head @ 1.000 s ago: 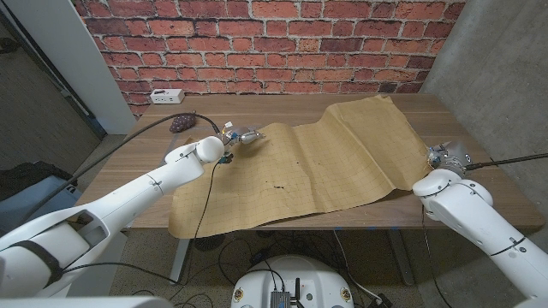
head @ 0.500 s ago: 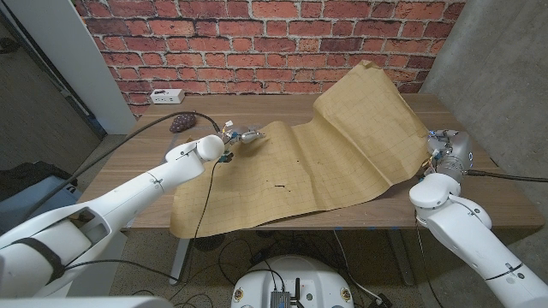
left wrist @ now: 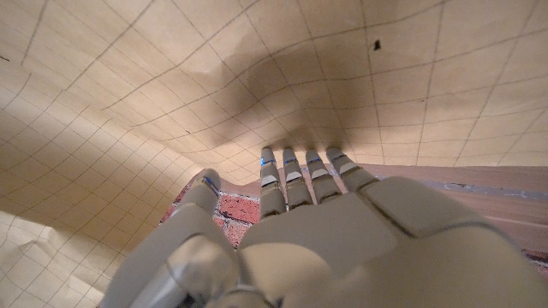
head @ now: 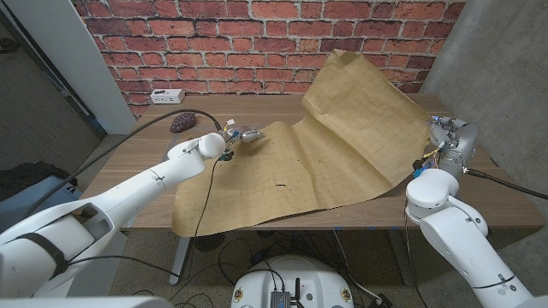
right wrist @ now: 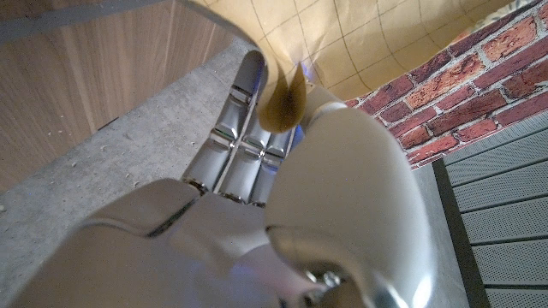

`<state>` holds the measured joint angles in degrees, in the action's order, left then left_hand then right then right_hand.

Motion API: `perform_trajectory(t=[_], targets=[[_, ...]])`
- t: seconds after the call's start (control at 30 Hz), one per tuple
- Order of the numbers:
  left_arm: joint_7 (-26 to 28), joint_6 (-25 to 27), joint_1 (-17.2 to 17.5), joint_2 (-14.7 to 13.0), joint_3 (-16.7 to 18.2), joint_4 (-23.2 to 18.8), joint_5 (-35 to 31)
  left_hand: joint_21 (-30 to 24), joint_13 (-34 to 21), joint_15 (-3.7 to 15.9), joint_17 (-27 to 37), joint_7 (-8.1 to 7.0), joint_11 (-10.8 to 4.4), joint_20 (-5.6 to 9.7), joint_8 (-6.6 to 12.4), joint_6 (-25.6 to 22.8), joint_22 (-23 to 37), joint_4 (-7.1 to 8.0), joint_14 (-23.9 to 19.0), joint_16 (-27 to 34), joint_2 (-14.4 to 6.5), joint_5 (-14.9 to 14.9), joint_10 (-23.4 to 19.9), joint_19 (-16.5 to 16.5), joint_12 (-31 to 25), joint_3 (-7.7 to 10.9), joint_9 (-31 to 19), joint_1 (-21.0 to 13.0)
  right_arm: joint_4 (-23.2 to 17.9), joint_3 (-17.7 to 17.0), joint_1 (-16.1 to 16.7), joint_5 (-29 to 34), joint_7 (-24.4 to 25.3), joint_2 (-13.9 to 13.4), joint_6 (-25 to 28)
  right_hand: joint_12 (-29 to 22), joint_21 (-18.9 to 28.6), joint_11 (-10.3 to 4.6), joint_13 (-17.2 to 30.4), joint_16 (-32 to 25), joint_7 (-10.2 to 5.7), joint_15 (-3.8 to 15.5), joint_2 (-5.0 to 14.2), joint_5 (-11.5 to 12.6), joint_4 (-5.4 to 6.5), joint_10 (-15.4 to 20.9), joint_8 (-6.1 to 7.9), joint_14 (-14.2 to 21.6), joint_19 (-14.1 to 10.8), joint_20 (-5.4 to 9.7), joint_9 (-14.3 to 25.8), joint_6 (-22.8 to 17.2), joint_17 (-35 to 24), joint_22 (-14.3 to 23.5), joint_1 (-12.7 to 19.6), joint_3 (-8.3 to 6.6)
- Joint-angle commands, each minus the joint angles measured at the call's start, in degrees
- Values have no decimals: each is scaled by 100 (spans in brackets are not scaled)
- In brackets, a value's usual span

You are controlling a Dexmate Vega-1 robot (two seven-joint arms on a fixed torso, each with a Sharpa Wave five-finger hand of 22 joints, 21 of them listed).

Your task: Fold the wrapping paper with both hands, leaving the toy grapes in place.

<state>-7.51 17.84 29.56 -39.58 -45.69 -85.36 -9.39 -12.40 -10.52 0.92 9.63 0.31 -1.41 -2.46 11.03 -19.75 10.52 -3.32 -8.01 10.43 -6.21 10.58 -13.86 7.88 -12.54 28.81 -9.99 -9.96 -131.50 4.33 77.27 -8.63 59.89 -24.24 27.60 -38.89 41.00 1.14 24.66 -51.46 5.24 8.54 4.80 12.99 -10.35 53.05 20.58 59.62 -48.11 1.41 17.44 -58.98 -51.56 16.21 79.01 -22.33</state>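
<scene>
We are gripping the wrapping paper (head: 342, 128) in our right hand (head: 449, 137) at 3 o'clock, raising its edge for folding, while our left hand (head: 244, 135), pressing on the sheet at 10 o'clock with fingers together, is anchoring it near the toy grapes (head: 181, 122).

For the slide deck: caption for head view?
Right robot hand lifts wrapping paper off the table; toy grapes untouched.

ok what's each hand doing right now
Left hand: open over the tan gridded wrapping paper by its edge.
Right hand: pinching the paper's other edge, lifted.

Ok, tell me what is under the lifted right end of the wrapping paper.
Bare wooden table at the edge under the wrapping paper; the rest is covered. The right hand holds the paper's edge.
</scene>
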Motion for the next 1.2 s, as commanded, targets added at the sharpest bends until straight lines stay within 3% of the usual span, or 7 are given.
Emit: perform_trajectory(t=[0.03, 0.3, 0.47, 0.63, 0.9, 1.2], targets=[[-51, -71, -125, 100, -109, 222, -84, -36, -16, -4, 1, -4, 2, -74, 33, -41, 19, 7, -70, 40, 14, 3, -53, 144, -37, 7, -27, 42, -1118, 166, -458, -62, 10, 432, 2187, -413, 72, 269, 483, -39, 68, 128, -68, 73, 24, 500, 31, 124, -67, 0, 25, -46, -75, -5, 4, -60], [5, -245, -138, 160, -136, 415, -100, -33, -16, -8, 1, -8, 5, -72, 28, -57, 19, 12, -74, 30, 16, 3, -53, 145, -26, 5, -27, 53, -1708, 381, -1199, -204, -175, 561, 3993, -411, 148, 308, 481, -61, 88, 127, -106, 132, 29, 554, 7, 180, -82, -8, 14, -64, -185, -43, 15, -97], [11, -382, -163, 223, -184, 612, -114, -31, -16, -9, 1, 0, 2, -71, 25, -64, 19, 15, -76, 24, 17, 4, -63, 146, -24, 3, -27, 59, -1897, 804, -1860, -78, -208, 567, 5208, -400, 186, 323, 474, -71, 141, 101, -126, 170, 26, 573, -14, 201, -62, -16, 6, -71, -260, -70, 30, -123], [-26, -615, -223, 326, -253, 913, -103, -28, -16, 2, 1, 7, -11, -71, 24, -79, 19, 17, -92, 22, 19, 4, -100, 147, -31, 2, -27, 65, -1952, 1391, -2306, -485, 411, 46, 5239, -399, 227, 337, 475, -83, 151, 129, -140, 200, 31, 599, -19, 239, -76, -28, 8, -95, -314, -92, 31, -142], [-129, -1111, -394, 529, -386, 1473, -98, -40, -15, 24, -1, 26, -28, -71, 39, -187, 18, 19, -252, 49, 23, 5, -255, 202, -62, 3, -26, 80, -2102, 2247, -2781, -70, 411, -144, 5239, -421, 321, 341, 483, -110, 183, 173, -173, 273, 39, 706, -26, 332, -139, -22, 12, -152, -423, -139, 20, -180], [-122, -1557, -528, 665, -459, 1908, -140, -43, -15, 33, -3, 34, -28, -53, 36, -224, 17, 18, -289, 41, 24, 6, -290, 228, -57, 5, -26, 83, -2333, 1804, -2900, -1395, 411, 70, 5239, -420, 398, 348, 495, -119, 226, 197, -200, 344, 41, 742, -41, 369, -174, -19, 32, -164, -525, -182, 14, -214]])
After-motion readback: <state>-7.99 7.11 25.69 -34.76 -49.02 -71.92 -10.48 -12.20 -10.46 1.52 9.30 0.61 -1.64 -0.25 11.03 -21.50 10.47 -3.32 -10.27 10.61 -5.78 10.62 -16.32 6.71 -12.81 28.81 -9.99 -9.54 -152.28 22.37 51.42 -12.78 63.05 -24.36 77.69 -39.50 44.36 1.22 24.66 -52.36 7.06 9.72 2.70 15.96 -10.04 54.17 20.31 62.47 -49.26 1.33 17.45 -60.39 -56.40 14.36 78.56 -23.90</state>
